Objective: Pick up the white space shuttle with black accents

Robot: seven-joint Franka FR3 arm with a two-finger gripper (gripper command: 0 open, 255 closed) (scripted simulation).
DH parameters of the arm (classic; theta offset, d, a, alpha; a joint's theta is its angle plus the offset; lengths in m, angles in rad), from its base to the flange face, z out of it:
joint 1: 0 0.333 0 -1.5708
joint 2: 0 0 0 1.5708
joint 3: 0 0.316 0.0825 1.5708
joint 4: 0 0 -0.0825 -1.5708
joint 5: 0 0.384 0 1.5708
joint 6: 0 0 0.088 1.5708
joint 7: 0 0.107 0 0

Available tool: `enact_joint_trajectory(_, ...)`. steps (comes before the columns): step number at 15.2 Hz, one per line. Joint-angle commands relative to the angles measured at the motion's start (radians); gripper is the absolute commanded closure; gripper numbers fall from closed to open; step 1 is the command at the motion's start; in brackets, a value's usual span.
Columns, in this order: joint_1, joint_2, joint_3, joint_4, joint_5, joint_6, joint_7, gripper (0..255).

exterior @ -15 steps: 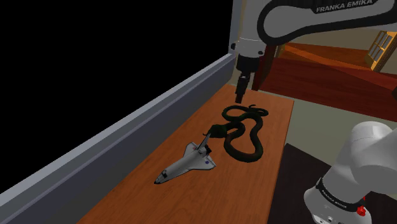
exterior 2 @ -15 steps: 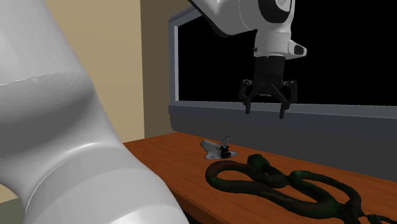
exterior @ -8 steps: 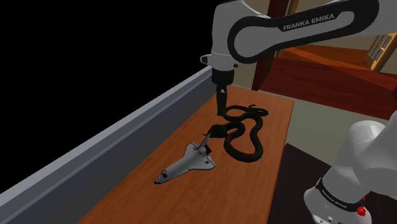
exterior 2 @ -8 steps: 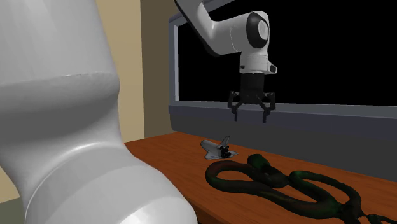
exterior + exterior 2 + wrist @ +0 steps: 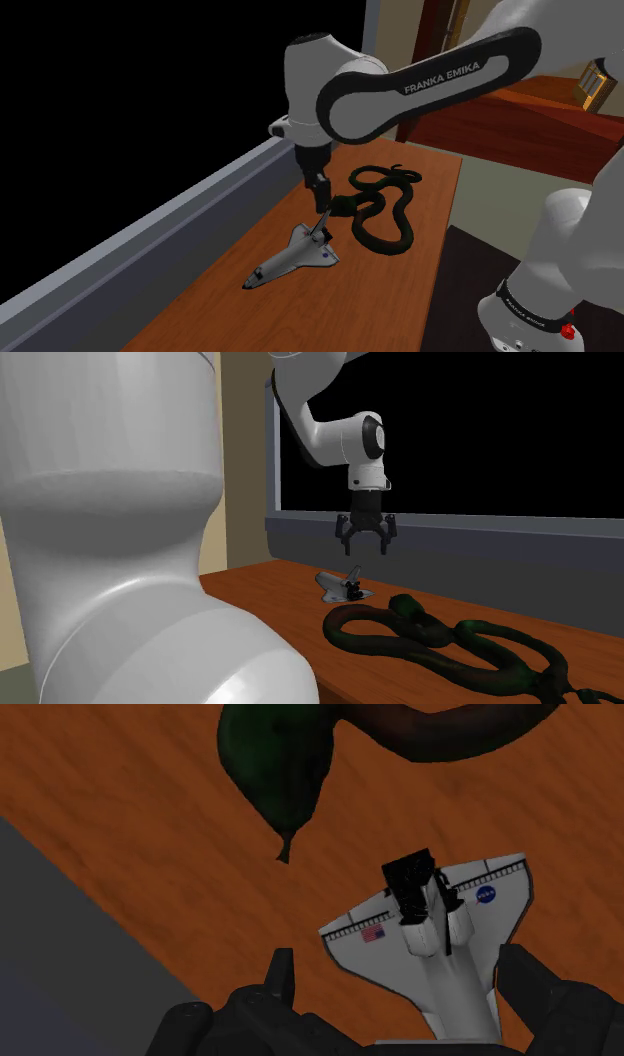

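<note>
So in the shoulder view the gripper [image 5: 320, 200] has swung over and dropped since half a second ago, and now hangs just above the tail of the white space shuttle [image 5: 293, 257], which lies flat on the wooden table [image 5: 200, 300]. Second exterior view: the fingers are spread wide above the shuttle [image 5: 340, 585], not touching it, with the dark green snake [image 5: 405, 614] coiled nearer the camera. Wrist view: the shuttle [image 5: 440, 944] sits between both fingers [image 5: 281, 976], clear of them, and the snake's pointed end [image 5: 275, 764] lies just beyond.

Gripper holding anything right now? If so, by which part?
Nothing is held. The gripper hangs above the space shuttle with its jaws open and clear of it. The shuttle lies on the wooden table.
</note>
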Motion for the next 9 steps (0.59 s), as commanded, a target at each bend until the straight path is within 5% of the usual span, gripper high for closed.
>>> enact_joint_trajectory(1,0.025,0.043,0.026,0.028,-0.025,0.009,-0.034,0)
enact_joint_trajectory(9,0.097,0.158,0.095,0.052,-0.109,0.074,-0.117,0)
